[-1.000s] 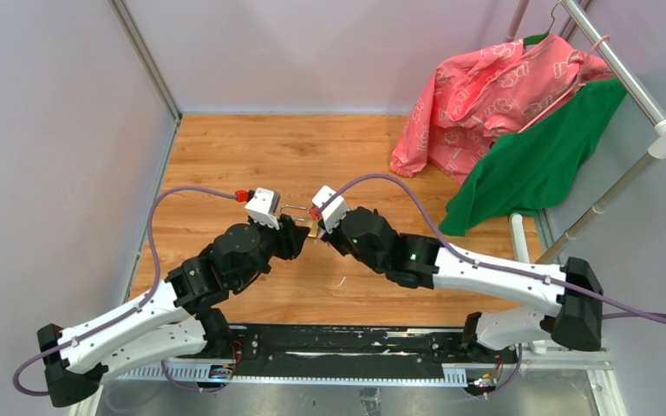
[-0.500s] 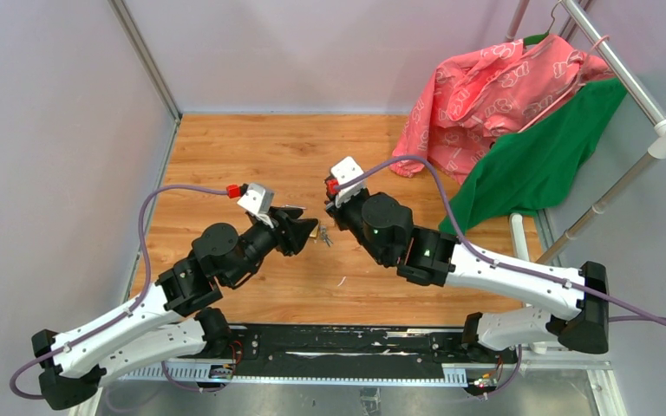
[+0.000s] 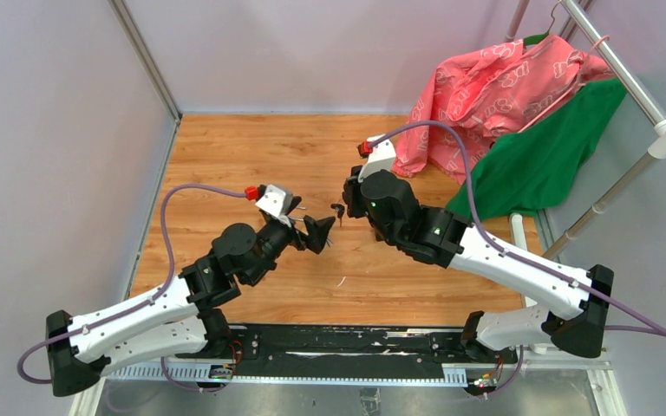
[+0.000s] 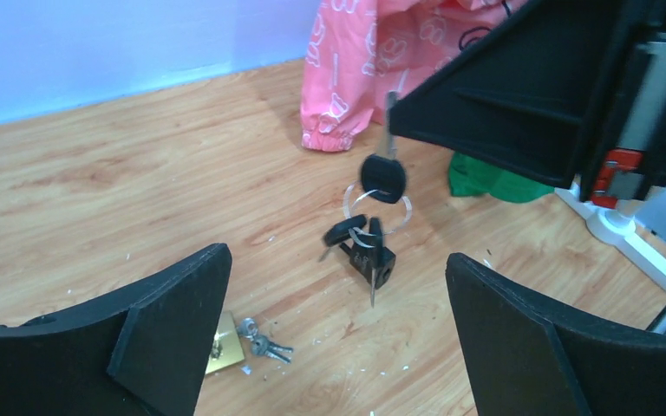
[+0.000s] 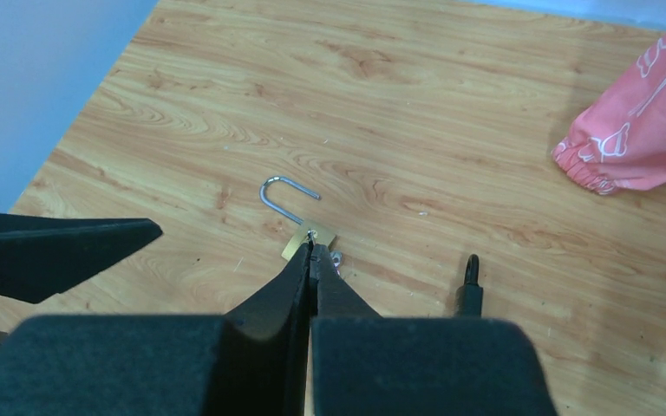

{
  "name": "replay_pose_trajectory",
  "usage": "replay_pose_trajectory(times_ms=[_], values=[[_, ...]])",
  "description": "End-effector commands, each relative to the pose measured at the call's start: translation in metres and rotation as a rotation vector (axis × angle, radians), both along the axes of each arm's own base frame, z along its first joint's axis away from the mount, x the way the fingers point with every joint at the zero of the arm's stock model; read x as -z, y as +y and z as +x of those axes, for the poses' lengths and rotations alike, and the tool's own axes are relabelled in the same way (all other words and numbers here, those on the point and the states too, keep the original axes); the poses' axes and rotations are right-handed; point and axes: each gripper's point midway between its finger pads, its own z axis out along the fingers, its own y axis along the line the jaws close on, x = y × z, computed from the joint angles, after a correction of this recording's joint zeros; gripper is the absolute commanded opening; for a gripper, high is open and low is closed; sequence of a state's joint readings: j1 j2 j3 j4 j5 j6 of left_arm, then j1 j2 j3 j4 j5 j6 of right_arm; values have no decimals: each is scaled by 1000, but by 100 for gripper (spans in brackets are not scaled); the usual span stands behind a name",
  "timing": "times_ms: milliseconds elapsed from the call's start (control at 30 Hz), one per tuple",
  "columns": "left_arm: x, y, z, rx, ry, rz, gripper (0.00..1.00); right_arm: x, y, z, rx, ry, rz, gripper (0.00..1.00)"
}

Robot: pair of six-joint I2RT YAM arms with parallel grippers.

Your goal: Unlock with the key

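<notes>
Nearby, pink garment (image 3: 486, 95), green garment (image 3: 538, 165), dangling keys (image 4: 383, 179)

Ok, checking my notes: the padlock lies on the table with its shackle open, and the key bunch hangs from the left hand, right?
Wrong hand: the key bunch hangs from the right hand, as the left wrist view shows. The padlock does lie on the table, shackle open.

Padlock (image 5: 306, 240): small brass body lying flat on the wooden tabletop (image 5: 416, 130); steel shackle (image 5: 283, 194) swung open.
Black-headed key (image 4: 383, 178): hangs blade up, the blade pinched in the right gripper (image 5: 312, 256).
Key ring (image 4: 378, 207): dangles beneath it with more dark keys.
Small silver keys (image 4: 262, 347): just beside the padlock.
</notes>
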State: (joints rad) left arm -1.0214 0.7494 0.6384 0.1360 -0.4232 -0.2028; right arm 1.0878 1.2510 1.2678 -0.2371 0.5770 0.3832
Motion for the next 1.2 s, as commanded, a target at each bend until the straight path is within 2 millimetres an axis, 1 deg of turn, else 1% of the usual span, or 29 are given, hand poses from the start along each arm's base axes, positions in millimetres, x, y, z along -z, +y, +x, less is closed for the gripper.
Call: replay_pose_trajectory(times_ms=[0,67,100,167,200,233,333,367,433,467,500,600,633,667,700,767,867,933,1067,1167], values=[[-28,-19,-5,44,-112,19,97,-9,-1,1,26,36,55,0],[-24,-29,-9,61,-167,79,96,-10,-1,1,32,48,64,0],[-24,-31,-8,51,-188,89,95,-10,0,0,32,54,66,0],[-18,-37,-15,62,-255,128,95,-13,-1,0,37,61,76,0],[-23,-38,-18,66,-289,117,94,-14,-1,-1,38,65,84,0],[-24,-39,-19,66,-317,115,94,-16,-1,-2,37,68,92,0],[-25,-38,-18,41,-393,114,94,-20,0,-5,24,83,119,0],[-28,-36,-16,22,-419,111,94,-22,0,-6,21,87,131,0],[-25,-33,-12,-25,-469,124,94,-27,1,-9,9,96,154,0],[-31,-29,-11,-65,-507,105,94,-29,2,-11,3,104,167,0],[-25,-30,-10,-80,-537,142,94,-30,3,-12,-3,108,174,0],[-29,-30,-11,-173,-653,156,94,-33,6,-17,-23,127,199,0],[-31,-30,-11,-198,-686,190,94,-33,6,-17,-26,131,203,0],[-30,-33,-9,-234,-699,201,94,-35,6,-18,-29,135,211,0],[-29,-36,-6,-256,-707,248,93,-36,7,-20,-35,138,214,0],[-30,-41,-3,-273,-700,261,91,-38,7,-21,-38,144,221,0],[-37,-39,-5,-272,-689,209,89,-38,4,-23,-36,150,222,0],[-39,-38,-5,-279,-697,219,87,-36,2,-23,-32,157,220,0],[-40,-36,-2,-308,-704,261,80,-33,5,-26,-40,182,232,0],[-42,-37,-2,-311,-714,269,71,-32,7,-28,-48,198,244,0]])
